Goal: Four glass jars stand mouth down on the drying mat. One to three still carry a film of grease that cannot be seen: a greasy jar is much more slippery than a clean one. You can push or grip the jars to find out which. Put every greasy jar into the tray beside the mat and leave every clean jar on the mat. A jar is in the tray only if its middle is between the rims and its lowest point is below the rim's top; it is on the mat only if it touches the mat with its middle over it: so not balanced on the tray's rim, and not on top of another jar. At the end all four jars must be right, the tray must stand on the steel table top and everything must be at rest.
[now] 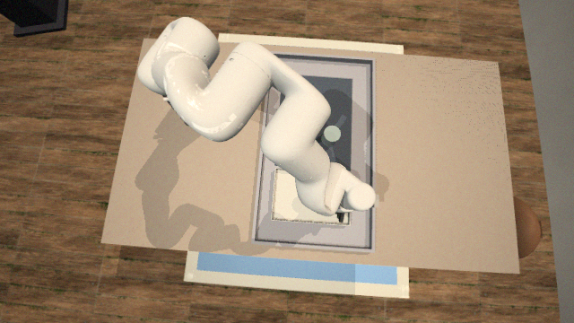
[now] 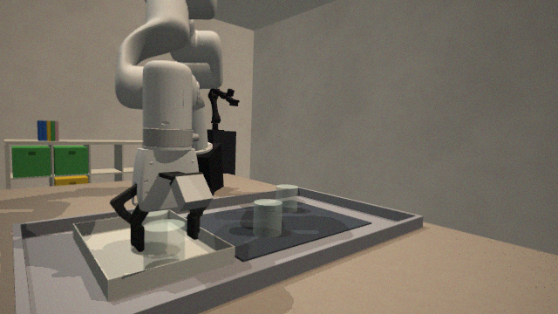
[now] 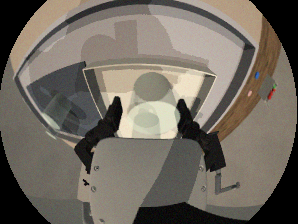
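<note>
A glass jar (image 2: 166, 244) stands mouth down inside the pale tray (image 2: 131, 262), near its right half. My gripper (image 2: 165, 237) is open, with one black finger on each side of this jar. In the wrist view the jar (image 3: 152, 116) sits between the spread fingers over the tray floor (image 3: 149, 83). Two more jars (image 2: 267, 217) (image 2: 287, 197) stand on the dark drying mat (image 2: 296, 227). From above only one mat jar (image 1: 332, 133) shows. The arm hides the rest of the mat and the gripper.
The tray and mat lie inside a grey rimmed steel top (image 2: 331, 249) on a tan table. The tray's rim (image 2: 218, 244) stands between the gripper and the mat. A black stand (image 2: 220, 153) rises behind the arm.
</note>
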